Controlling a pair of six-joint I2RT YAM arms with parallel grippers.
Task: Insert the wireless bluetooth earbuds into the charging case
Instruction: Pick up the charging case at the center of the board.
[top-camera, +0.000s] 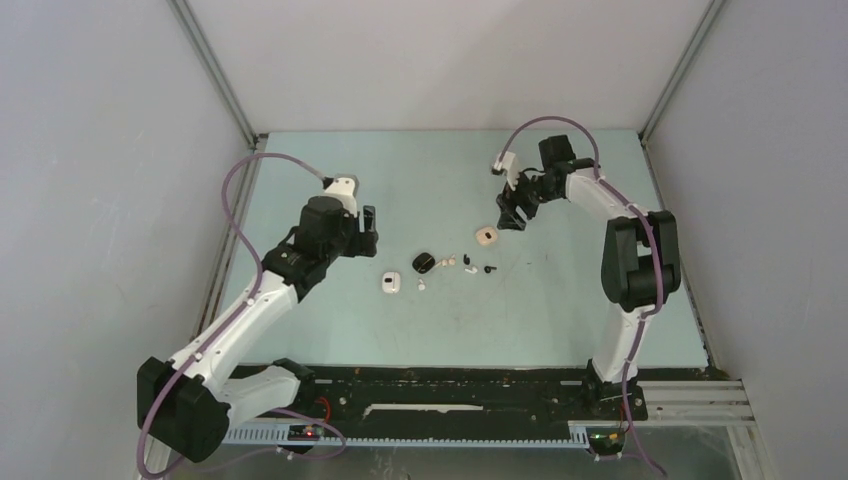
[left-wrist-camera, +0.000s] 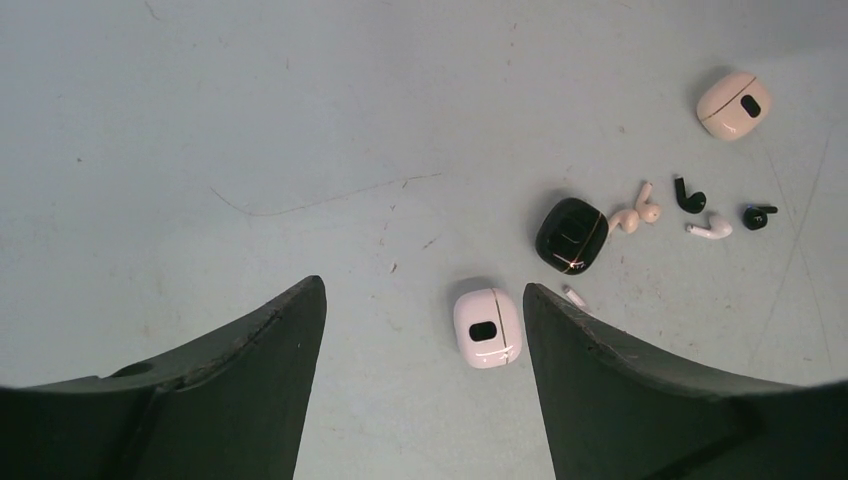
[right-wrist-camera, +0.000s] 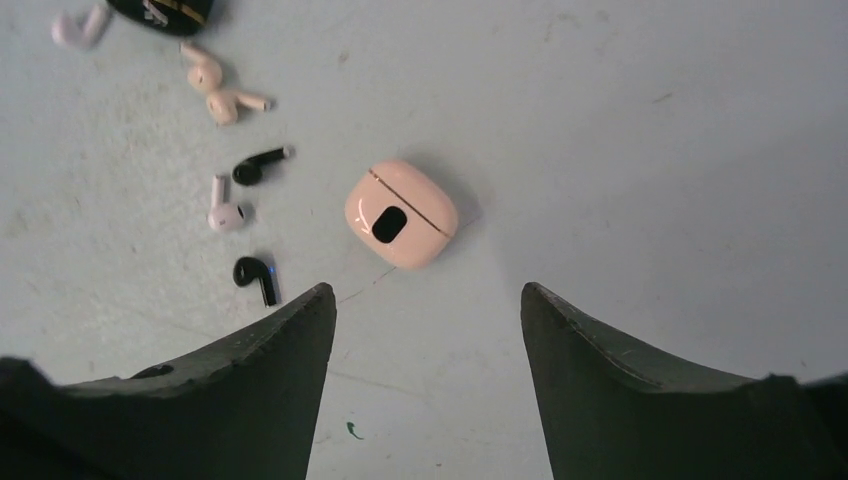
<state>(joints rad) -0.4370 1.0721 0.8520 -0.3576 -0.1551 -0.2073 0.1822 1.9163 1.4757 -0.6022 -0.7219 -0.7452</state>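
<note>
Right claw gapes, beige charging case just ahead, earbuds beside.

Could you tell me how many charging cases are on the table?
3: white case on the left, black case in the middle, beige case on the right, all closed.

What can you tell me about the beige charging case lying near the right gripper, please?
The beige case is a small, rounded, pebble-like shell, glossy like smooth plastic, with a thin seam line across it and a dark oval mark on its upper face. It is shut and lies flat on the pale green table, with nothing touching it. The loose earbuds lie apart on one side of it. The right gripper hovers open close by, clear of it.
</note>
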